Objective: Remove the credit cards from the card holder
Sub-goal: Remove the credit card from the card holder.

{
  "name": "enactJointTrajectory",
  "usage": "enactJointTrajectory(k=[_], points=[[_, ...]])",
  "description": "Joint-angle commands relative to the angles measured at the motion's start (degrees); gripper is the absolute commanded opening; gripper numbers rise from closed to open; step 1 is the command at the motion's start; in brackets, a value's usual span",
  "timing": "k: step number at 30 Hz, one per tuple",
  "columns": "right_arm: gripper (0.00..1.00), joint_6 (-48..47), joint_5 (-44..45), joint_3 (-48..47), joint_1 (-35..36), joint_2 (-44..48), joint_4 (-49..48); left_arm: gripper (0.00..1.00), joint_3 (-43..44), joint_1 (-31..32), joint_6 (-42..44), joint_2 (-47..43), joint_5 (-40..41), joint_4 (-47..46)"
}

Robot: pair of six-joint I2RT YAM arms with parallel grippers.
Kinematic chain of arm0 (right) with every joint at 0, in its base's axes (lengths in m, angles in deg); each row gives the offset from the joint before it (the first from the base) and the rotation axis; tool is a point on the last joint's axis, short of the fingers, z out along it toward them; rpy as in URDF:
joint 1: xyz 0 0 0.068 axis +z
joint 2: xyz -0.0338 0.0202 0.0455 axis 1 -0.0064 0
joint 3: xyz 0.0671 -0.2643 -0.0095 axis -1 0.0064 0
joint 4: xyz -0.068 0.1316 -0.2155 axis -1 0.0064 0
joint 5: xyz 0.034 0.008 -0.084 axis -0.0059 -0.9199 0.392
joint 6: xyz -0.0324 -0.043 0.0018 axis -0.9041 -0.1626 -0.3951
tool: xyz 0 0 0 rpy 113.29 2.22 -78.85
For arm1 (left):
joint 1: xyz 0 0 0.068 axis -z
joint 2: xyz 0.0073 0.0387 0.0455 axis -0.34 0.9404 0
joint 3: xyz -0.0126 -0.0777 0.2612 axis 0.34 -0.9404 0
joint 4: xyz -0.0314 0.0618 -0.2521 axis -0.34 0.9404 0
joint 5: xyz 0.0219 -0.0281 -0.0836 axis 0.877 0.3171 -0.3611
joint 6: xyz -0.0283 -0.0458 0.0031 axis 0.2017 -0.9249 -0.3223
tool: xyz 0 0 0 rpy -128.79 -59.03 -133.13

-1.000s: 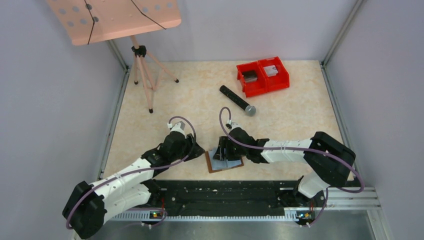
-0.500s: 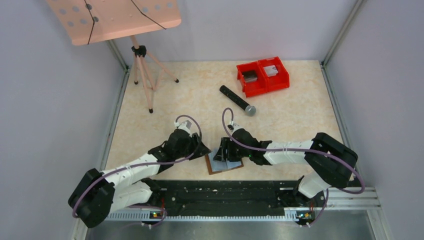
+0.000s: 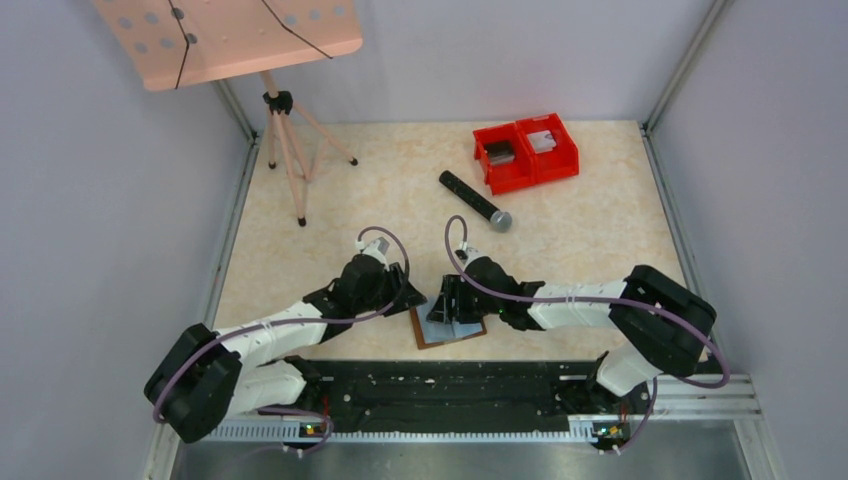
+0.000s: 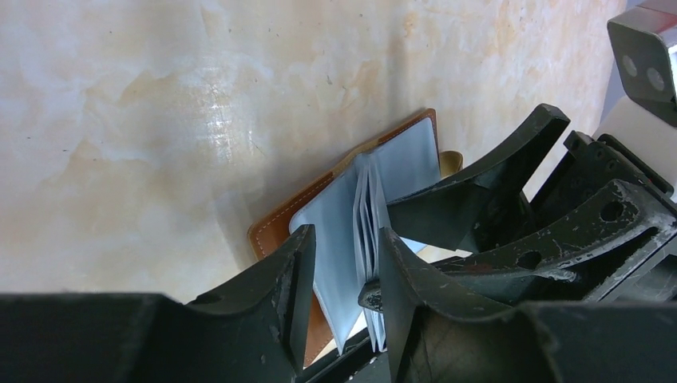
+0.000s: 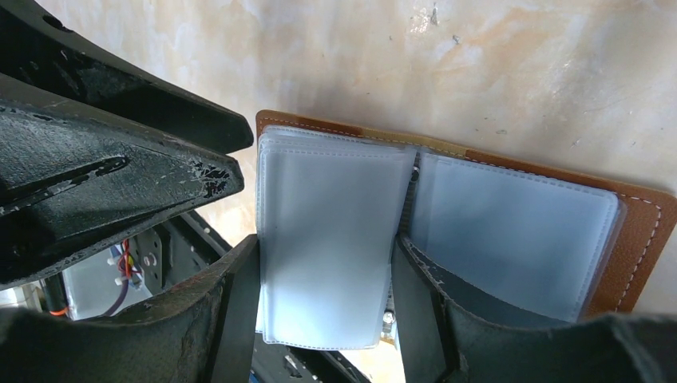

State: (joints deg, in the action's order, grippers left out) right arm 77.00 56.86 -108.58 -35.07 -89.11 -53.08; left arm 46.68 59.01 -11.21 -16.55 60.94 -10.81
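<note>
The card holder (image 3: 455,332) lies open near the table's front edge, brown leather (image 4: 275,227) with grey-blue sleeves (image 5: 511,231). My right gripper (image 3: 445,305) stands over it, and the raised stack of sleeves fills the gap between its fingers (image 5: 323,255), touching both. My left gripper (image 3: 410,300) is at the holder's left edge. Its jaws stand apart with several sleeves between them (image 4: 345,239). The sleeves are frosted, so no credit cards can be made out inside.
A black microphone (image 3: 475,200) lies behind the holder. Red twin bins (image 3: 525,150) stand at the back right. A pink music stand on a tripod (image 3: 290,150) is at the back left. A black rail (image 3: 450,390) runs along the near edge.
My left arm has swung right, up to the card holder's left edge, and its jaws have narrowed. The right gripper and the holder have stayed put.
</note>
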Motion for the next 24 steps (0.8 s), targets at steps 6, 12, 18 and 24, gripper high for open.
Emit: enactJointTrajectory(k=[6, 12, 18, 24], points=[[0.44, 0.2, -0.8, 0.6, -0.6, 1.7, -2.1, 0.38, 1.1, 0.0, -0.9, 1.5, -1.8, -5.3], [0.44, 0.2, -0.8, 0.6, -0.6, 2.0, -2.0, 0.32, 1.0, 0.0, -1.4, 3.4, -3.2, -7.0], [0.46, 0.2, -1.2, 0.6, -0.5, 1.9, -2.0, 0.15, 1.6, 0.0, -1.7, 4.7, -4.9, -8.4], [0.60, -0.2, -0.4, -0.4, -0.6, 3.2, 0.7, 0.00, 1.9, 0.0, -1.6, 5.3, -6.9, -9.2]])
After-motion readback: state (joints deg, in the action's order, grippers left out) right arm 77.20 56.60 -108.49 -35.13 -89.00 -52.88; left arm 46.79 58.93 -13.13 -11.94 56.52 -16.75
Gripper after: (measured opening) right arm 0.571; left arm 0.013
